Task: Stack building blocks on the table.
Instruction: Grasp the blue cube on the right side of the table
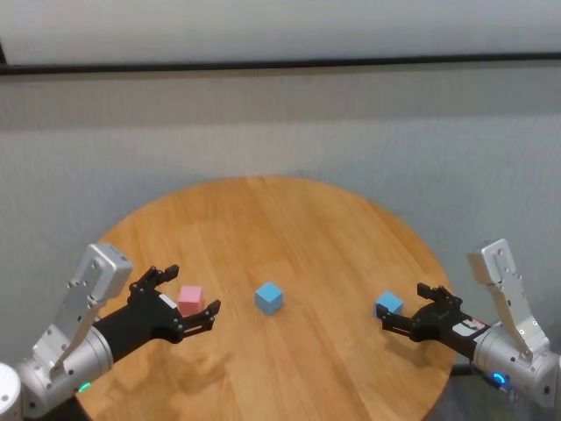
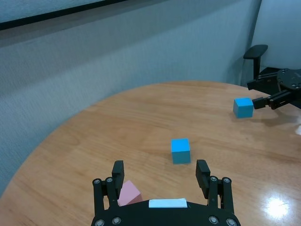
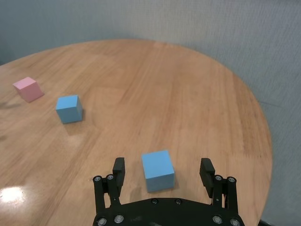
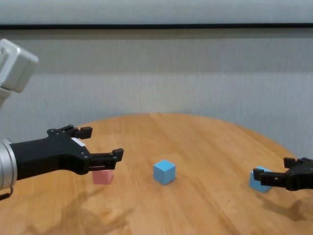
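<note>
A pale pink cube lies at the left of the round wooden table. One light blue cube lies in the middle and another at the right. My left gripper is open and hovers just above the pink cube, which shows low beside one finger in the left wrist view. My right gripper is open and low at the table. The right blue cube sits between its fingers, apart from both.
The table's edge curves close behind the right blue cube. A grey wall stands behind the table. A dark chair shows past the far rim in the left wrist view.
</note>
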### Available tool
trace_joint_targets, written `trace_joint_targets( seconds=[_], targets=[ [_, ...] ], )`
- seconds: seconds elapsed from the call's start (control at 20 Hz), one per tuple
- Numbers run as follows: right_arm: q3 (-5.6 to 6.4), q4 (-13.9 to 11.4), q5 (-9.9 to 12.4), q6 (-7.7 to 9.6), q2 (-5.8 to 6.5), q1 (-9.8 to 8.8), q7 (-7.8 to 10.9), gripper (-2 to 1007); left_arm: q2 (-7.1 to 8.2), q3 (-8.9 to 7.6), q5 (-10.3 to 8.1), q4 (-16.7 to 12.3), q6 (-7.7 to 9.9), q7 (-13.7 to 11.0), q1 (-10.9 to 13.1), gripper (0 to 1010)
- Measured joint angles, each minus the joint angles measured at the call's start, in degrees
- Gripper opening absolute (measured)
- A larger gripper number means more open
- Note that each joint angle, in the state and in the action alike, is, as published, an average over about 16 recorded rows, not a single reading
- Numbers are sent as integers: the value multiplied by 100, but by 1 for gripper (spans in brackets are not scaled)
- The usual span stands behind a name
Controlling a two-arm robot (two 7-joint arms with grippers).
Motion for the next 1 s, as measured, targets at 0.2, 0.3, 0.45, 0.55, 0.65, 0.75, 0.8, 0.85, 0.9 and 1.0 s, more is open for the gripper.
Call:
trace_joint_targets(
  seconds=[0.2,0.3,0.45,0.55,0.65,0.75,0.8,0.85,0.9,1.0],
  targets=[
    [48,73,-15,41,-58,26,30,1005,0,0,0,0,0,0,0,1002],
    [71,117,-24,60,-90,45,51,1005,0,0,0,0,0,0,0,1002],
    [103,189,-40,82,-137,78,83,1005,0,0,0,0,0,0,0,1002],
    [121,238,-52,95,-169,101,105,1005,0,0,0,0,0,0,0,1002],
    [136,287,-67,106,-199,125,127,1005,0,0,0,0,0,0,0,1002],
    [147,333,-84,116,-228,148,150,1005,0,0,0,0,0,0,0,1002],
    [149,355,-96,118,-241,160,162,1005,0,0,0,0,0,0,0,1002],
    [150,377,-109,119,-253,173,175,1005,0,0,0,0,0,0,0,1002],
    [150,396,-123,119,-264,184,187,1004,0,0,0,0,0,0,0,1002],
    [149,432,-150,119,-284,206,209,1004,0,0,0,0,0,0,0,1002]
  ],
)
